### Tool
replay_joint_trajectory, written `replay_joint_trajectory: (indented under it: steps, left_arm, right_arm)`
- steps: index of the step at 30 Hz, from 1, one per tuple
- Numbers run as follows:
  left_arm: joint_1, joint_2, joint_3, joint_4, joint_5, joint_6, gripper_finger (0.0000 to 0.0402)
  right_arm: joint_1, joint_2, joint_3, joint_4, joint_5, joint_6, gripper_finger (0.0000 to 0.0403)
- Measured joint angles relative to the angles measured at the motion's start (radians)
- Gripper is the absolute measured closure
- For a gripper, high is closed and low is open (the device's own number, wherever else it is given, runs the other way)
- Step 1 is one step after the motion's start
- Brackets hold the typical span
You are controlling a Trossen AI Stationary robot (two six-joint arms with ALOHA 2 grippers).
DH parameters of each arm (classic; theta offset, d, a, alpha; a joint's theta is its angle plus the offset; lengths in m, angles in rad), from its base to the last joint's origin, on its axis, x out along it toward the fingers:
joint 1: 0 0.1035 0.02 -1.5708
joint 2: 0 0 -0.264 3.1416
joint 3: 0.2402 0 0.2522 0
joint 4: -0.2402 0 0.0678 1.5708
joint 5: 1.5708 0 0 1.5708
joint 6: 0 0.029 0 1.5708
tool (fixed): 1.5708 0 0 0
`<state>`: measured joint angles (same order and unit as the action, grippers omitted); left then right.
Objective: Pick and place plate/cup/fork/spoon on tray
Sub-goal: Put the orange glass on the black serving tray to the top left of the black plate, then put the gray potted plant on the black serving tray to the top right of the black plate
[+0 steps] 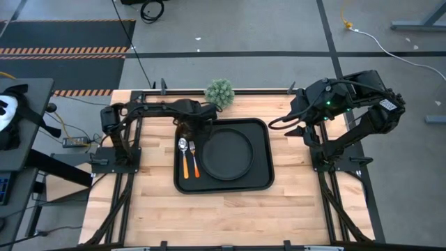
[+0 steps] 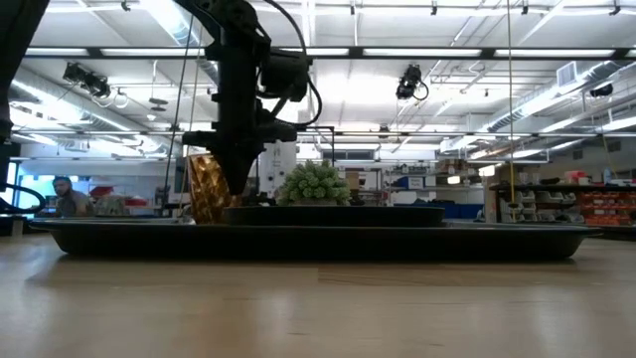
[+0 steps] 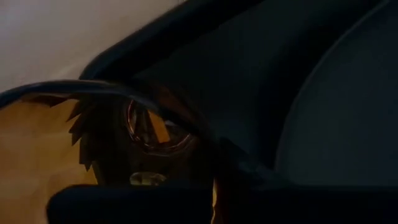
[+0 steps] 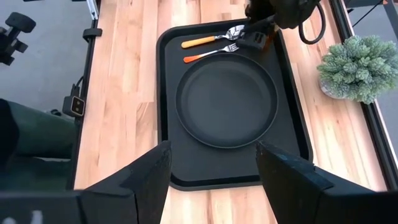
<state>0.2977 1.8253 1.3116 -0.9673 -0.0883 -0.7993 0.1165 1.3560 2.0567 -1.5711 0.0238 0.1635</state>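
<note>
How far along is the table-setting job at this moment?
Mostly done: the plate lies on the tray, with the spoon and fork beside it. In hand: the left gripper is shut on the amber cup at the tray's far corner. Left: releasing the cup. The right gripper waits open, off to the side.

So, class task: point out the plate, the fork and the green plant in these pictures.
plate (image 4: pixel 227 102), right wrist view, flat centre
fork (image 4: pixel 208 54), right wrist view, orange handle
green plant (image 1: pixel 219 91), high view, fuzzy top
</note>
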Motion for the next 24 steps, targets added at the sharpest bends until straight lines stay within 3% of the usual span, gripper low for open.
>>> replay_joint_trajectory:
  steps: [9, 14, 19, 24]
  left_arm:
    - [-0.005, 0.007, 0.010, -0.003, 0.009, 0.000, 0.0301]
    - [-0.009, -0.004, 0.010, 0.005, -0.045, 0.000, 0.0245]
    - [-0.010, -0.076, 0.011, 0.009, -0.110, 0.001, 0.0204]
    - [-0.009, -0.209, 0.012, 0.017, -0.220, 0.008, 0.0188]
  right_arm:
    - [0.000, 0.000, 0.000, 0.000, 0.014, 0.010, 0.0164]
    - [0.000, 0.000, 0.000, 0.000, 0.018, -0.009, 0.0164]
    - [-0.002, 0.001, 0.000, 0.000, 0.025, -0.032, 0.0164]
    - [-0.032, 0.015, 0.000, 0.039, 0.114, -0.057, 0.0164]
